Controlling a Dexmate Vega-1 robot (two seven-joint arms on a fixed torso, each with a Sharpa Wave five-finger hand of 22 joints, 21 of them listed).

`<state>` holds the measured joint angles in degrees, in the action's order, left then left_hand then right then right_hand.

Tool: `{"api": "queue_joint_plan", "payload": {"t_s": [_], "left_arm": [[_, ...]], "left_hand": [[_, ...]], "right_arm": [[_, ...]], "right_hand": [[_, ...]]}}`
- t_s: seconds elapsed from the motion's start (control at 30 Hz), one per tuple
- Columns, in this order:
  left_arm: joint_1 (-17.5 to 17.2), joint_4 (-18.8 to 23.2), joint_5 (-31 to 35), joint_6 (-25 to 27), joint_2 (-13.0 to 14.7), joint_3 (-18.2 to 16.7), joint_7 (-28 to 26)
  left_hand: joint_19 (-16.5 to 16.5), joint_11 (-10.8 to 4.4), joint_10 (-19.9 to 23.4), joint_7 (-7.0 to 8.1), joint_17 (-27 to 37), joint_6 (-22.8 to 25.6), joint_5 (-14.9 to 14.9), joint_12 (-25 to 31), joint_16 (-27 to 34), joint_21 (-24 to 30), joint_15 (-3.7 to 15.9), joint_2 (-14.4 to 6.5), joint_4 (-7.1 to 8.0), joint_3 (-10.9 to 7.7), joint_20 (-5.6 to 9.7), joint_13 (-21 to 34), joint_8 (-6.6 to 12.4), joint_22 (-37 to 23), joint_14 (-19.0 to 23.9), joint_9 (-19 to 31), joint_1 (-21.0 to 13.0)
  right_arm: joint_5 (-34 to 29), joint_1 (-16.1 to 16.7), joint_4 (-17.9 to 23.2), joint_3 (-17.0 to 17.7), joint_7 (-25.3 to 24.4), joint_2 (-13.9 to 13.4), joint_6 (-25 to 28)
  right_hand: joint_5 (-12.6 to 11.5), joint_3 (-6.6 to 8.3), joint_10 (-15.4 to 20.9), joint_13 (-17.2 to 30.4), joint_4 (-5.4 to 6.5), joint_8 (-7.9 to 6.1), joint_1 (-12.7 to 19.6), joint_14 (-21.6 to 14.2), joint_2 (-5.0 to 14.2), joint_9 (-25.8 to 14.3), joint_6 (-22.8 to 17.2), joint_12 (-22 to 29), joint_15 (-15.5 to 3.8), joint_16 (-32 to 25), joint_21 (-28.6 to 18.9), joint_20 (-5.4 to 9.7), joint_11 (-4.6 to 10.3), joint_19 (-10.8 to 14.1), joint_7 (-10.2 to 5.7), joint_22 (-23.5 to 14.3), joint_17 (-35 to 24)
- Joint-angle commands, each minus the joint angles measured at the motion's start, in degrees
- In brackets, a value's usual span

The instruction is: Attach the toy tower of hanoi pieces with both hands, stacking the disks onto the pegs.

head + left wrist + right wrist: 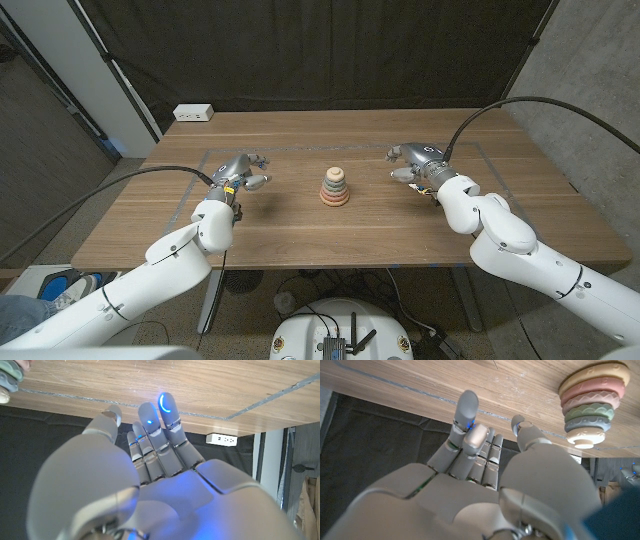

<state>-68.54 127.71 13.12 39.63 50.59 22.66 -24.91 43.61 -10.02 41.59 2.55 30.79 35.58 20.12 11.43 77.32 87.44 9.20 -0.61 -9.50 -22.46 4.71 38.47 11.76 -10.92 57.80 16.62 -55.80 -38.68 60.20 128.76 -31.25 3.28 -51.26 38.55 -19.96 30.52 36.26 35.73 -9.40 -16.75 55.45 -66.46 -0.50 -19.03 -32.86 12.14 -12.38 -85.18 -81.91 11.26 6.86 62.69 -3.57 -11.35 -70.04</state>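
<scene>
Stacked tower (335,187) at the table's (300,240) centre, flanked by two empty hands.

The left hand (238,173) and right hand (416,160) are held apart from the tower, fingers loosely spread, nothing grasped. The disks (590,402) are judged light, rigid and in some cases wavy-edged; each would best be pinched across its rim, from both sides.

Pastel ring tower (335,187) — disks stacked widest-first, upright, mid-table — cream cap on top.
</scene>
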Motion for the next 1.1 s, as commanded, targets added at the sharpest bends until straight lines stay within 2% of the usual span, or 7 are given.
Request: {"api": "queue_joint_plan", "payload": {"t_s": [0.03,0.37,0.57,0.73,0.93,1.1], "left_arm": [[1.4,-0.3,0.9,2.0,0.1,1.7,-1.7],[2.5,-2.9,0.0,-0.5,1.3,1.7,-0.7],[3.3,-4.8,-0.5,-1.3,0.0,2.3,-1.4],[4.1,-6.3,-0.3,-3.0,-0.9,3.2,-2.3],[6.7,-6.8,3.1,-0.1,-0.9,6.4,-1.4],[6.7,-7.2,3.0,-0.7,-1.0,6.5,-1.5]], "left_hand": [[-0.2,-0.01,-0.3,-0.09,0.2,-0.5,0.0,-0.1,0.0,-0.3,3.46,0.1,0.24,-0.28,7.23,0.1,-0.06,-0.1,-0.4,0.2,0.4],[-0.3,0.08,-0.3,-0.14,0.3,-0.3,0.0,0.1,0.0,-0.2,3.46,0.0,0.19,-0.34,7.27,0.0,0.07,-0.1,-0.5,0.2,0.6],[-0.3,-0.04,-0.4,-0.15,0.5,-0.3,0.0,0.2,0.2,-0.2,3.46,-0.1,0.13,-0.40,7.28,0.1,0.09,-0.1,-0.4,0.2,0.6],[-0.3,-0.12,-1.0,-0.03,0.5,-1.1,0.0,0.0,0.1,-0.1,3.45,0.0,0.10,-0.36,7.24,0.1,-0.18,-0.1,-0.6,0.2,0.7],[-0.4,0.14,-1.5,-0.17,0.5,-1.6,-0.1,0.0,0.0,-0.1,3.45,0.1,0.12,-0.32,7.22,0.1,-0.29,-0.1,-0.7,0.2,0.9],[-0.3,-0.02,-1.5,-0.20,0.4,-1.5,-0.1,0.1,0.0,-0.1,3.45,0.1,0.13,-0.28,7.22,0.0,-0.21,-0.1,-0.7,0.2,1.0]], "right_arm": [[2.4,5.1,-2.1,1.9,-11.7,0.4,2.7],[1.0,6.2,-4.4,0.1,-17.9,0.4,4.4],[2.8,6.8,-5.7,0.5,-20.5,0.5,3.3],[2.5,6.1,-6.3,-0.3,-21.0,0.0,3.1],[2.6,5.9,-6.2,-0.5,-21.6,-0.3,3.5],[2.6,5.5,-6.3,-1.0,-21.3,-0.7,3.6]], "right_hand": [[-0.4,0.41,0.7,0.3,-0.05,-0.21,0.1,-0.2,0.06,-0.1,-0.1,0.5,-0.11,-0.3,-0.5,1.46,0.11,0.6,0.03,-0.2,-0.3],[-0.5,0.38,0.7,0.5,0.01,-0.27,0.1,-0.4,-0.01,-0.1,-0.2,0.4,-0.08,-0.6,-0.4,1.45,0.19,0.3,-0.20,0.0,-0.4],[-0.5,0.40,0.4,0.6,0.00,-0.34,0.1,-0.4,-0.02,-0.3,-0.1,0.2,-0.07,-0.8,-0.4,1.47,0.15,0.3,-0.27,0.0,-0.4],[-0.5,0.44,0.3,0.7,-0.02,-0.45,0.2,-0.4,-0.01,-0.4,-0.2,0.1,-0.07,-0.9,-0.4,1.47,0.16,0.3,-0.26,0.0,-0.4],[-0.6,0.46,0.3,0.8,-0.02,-0.69,0.2,-0.4,-0.04,-0.5,-0.6,0.1,-0.06,-1.0,-0.3,1.47,0.20,0.1,-0.10,0.1,-0.4],[-0.6,0.49,0.5,0.8,-0.01,-0.81,0.2,-0.1,-0.05,-0.6,-0.9,0.1,-0.06,-0.8,-0.3,1.47,0.20,0.1,0.02,0.0,-0.2]]}}
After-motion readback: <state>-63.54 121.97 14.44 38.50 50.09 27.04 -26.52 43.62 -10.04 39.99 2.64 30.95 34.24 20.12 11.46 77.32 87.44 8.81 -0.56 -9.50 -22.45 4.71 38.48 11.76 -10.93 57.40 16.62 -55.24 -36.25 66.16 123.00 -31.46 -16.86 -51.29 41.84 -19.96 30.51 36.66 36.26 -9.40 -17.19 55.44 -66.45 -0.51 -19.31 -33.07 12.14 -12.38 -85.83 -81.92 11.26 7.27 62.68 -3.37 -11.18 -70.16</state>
